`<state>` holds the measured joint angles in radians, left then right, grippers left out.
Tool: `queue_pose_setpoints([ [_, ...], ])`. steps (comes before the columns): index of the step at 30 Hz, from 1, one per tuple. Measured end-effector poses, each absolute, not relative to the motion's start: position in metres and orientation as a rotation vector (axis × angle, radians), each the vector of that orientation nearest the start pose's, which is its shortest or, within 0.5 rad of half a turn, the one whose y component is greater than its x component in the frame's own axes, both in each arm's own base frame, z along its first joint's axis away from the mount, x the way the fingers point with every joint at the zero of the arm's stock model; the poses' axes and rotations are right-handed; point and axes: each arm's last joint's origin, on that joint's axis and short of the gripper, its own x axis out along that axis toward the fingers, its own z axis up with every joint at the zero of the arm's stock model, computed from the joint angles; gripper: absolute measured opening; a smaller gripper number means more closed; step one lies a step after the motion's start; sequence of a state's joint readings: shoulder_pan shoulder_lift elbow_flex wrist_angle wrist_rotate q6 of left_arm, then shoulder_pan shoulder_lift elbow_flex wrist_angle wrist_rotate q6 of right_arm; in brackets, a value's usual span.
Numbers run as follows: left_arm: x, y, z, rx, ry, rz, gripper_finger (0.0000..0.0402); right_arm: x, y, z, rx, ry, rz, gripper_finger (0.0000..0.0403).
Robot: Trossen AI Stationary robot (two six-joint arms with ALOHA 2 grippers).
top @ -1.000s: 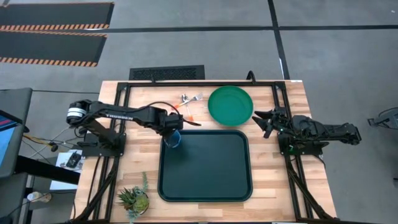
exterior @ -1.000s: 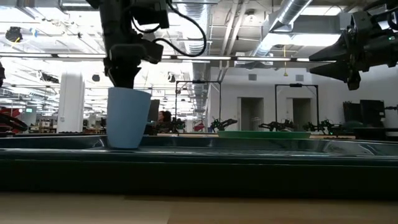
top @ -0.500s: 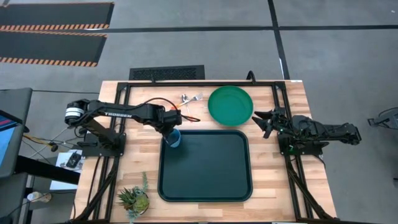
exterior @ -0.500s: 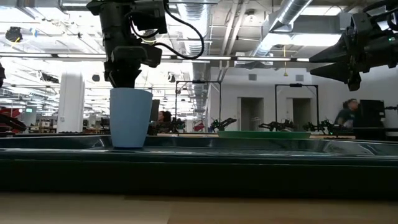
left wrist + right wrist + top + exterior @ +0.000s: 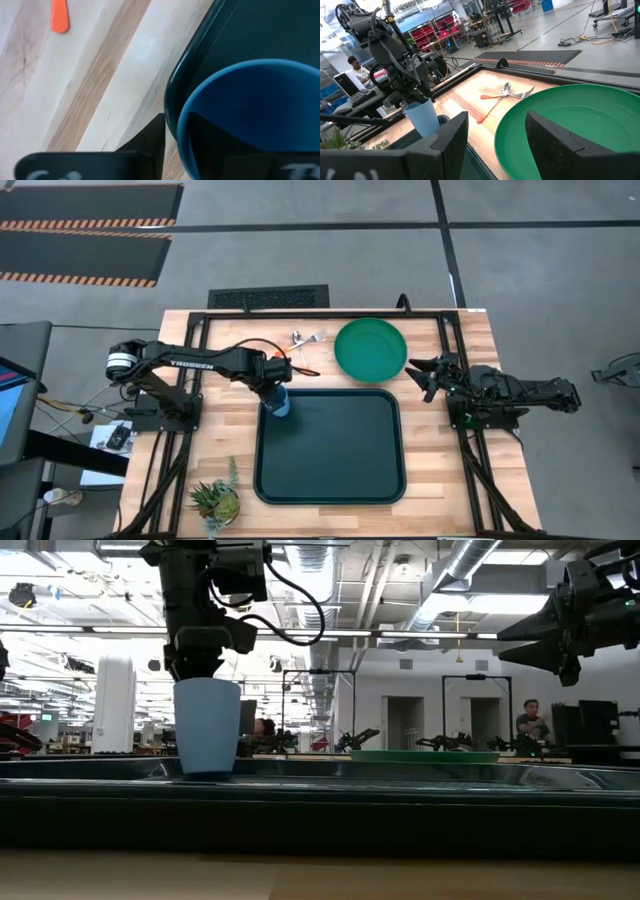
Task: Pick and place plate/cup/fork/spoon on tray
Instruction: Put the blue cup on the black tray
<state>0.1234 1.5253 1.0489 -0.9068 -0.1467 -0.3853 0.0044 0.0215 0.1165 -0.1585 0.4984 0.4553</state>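
The light-blue cup [image 5: 207,727] stands upright over the far left corner of the dark-green tray [image 5: 330,480], and my left gripper [image 5: 200,658] is opening on it from above. The green plate [image 5: 370,348] lies on the table beyond the tray's far edge. The spoon [image 5: 506,89] and the fork [image 5: 526,92] lie crossed on the wood left of the plate, orange handles toward the tray. My right gripper [image 5: 425,375] hangs open and empty above the table, just right of the plate. My left gripper is letting go of the cup's rim [image 5: 176,135], one finger [image 5: 147,147] outside the wall and the other inside the hollow. The fingers point down from above. The cup is upright below them; the tray's near rim [image 5: 400,790] hides whether its foot rests on the tray.
A small potted plant [image 5: 215,502] stands at the table's near left corner. Black frame rails run along both sides of the table [image 5: 480,470]. People show in the room behind [image 5: 530,725].
My left gripper has shifted slightly with the cup over the tray's far left corner; the cup stays upright as the fingers open.
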Motion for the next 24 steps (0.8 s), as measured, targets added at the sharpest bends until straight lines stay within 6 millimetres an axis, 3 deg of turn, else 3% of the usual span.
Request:
queue_pose_setpoints([
  [12,0.2679,0.0373,0.2135,-0.304,1.331,0.488,0.0112,0.0873,-0.0135,0.1862,0.429,-0.051,-0.499,0.0221],
  [24,0.2671,0.0372,0.2156,-0.292,1.345,0.477,0.012,0.0871,-0.0134,0.1838,0.421,-0.026,-0.504,0.0221],
])
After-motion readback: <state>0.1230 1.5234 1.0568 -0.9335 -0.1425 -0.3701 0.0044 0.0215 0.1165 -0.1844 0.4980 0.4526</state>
